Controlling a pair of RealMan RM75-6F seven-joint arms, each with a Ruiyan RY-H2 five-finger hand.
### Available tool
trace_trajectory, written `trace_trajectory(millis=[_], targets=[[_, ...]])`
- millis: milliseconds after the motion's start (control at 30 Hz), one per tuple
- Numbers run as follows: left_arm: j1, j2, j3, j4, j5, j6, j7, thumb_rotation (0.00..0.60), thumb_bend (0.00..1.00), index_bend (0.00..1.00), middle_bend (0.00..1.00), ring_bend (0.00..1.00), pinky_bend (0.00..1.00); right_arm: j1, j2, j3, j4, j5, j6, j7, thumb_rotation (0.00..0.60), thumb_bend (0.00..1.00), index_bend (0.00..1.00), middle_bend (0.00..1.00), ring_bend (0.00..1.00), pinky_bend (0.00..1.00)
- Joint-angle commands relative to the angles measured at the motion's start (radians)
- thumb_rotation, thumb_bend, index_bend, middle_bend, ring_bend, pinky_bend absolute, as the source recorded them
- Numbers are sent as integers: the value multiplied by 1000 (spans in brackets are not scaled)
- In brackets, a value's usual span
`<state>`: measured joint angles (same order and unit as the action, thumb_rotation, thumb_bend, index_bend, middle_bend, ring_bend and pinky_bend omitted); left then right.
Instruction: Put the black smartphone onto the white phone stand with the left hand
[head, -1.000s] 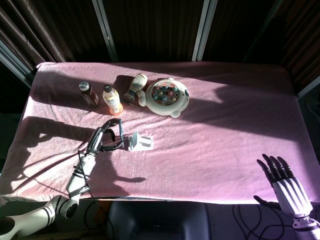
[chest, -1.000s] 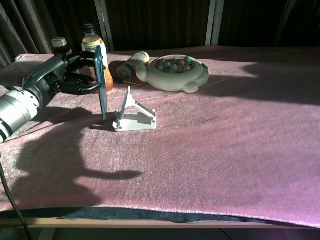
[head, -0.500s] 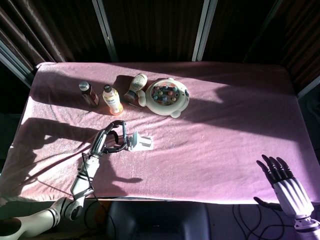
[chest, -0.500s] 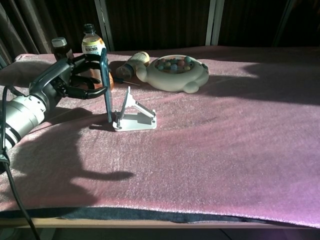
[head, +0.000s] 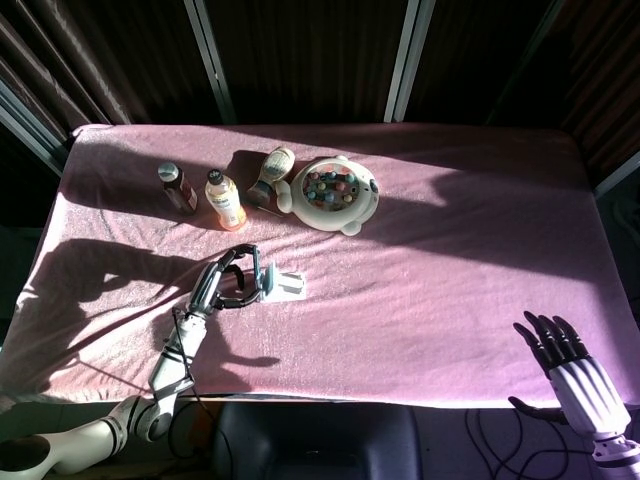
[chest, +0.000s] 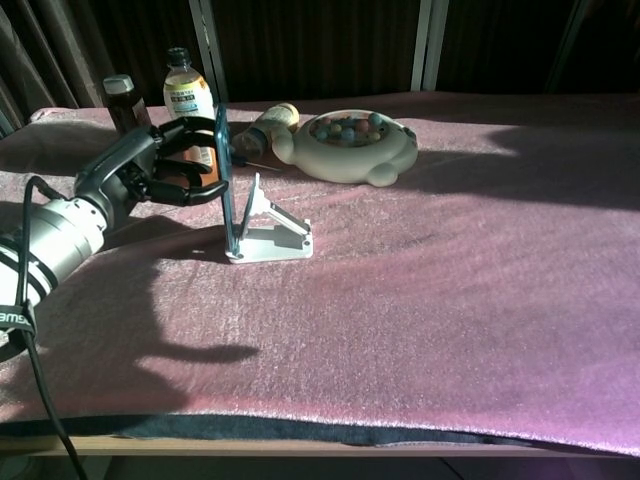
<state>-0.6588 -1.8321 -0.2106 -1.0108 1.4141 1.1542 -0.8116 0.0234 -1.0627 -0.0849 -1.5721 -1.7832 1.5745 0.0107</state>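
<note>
My left hand (chest: 150, 172) (head: 222, 282) grips the black smartphone (chest: 226, 178) (head: 261, 279), held upright on its edge. The phone's lower end sits at the left end of the white phone stand (chest: 272, 232) (head: 286, 288), right against the stand's tilted back. The stand rests on the pink cloth, left of the table's middle. My right hand (head: 572, 366) hangs off the table's front right corner, fingers spread and holding nothing; the chest view does not show it.
Behind the stand stand a dark bottle (head: 176, 187) (chest: 121, 100) with a pale cap and an orange bottle (head: 225, 200) (chest: 186, 88). A small bottle (head: 271, 174) lies on its side beside a round white tray of coloured beads (head: 335, 193) (chest: 350, 146). Pink cloth (head: 460, 260) covers the table.
My left hand has carried the upright phone to the right, from a gap beside the stand to right against its left end. The right hand has barely moved.
</note>
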Motion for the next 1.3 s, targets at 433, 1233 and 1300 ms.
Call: trace_trajectory(millis=[433, 1233, 1300], targets=[[-14, -8, -3, 24, -3, -30, 8, 600, 501, 734, 982, 632, 200, -5, 2, 3, -2, 3, 13, 4, 600, 245, 0, 0, 0, 0], [-29, -10, 10, 51, 11, -47, -26, 600, 324, 273, 138, 348, 64, -8, -1, 8, 5, 4, 23, 19, 600, 244, 0, 0, 0, 0], [-30, -9, 13, 52, 14, -49, -22, 600, 326, 230, 51, 288, 59, -8, 0, 7, 5, 3, 23, 19, 600, 244, 0, 0, 0, 0]])
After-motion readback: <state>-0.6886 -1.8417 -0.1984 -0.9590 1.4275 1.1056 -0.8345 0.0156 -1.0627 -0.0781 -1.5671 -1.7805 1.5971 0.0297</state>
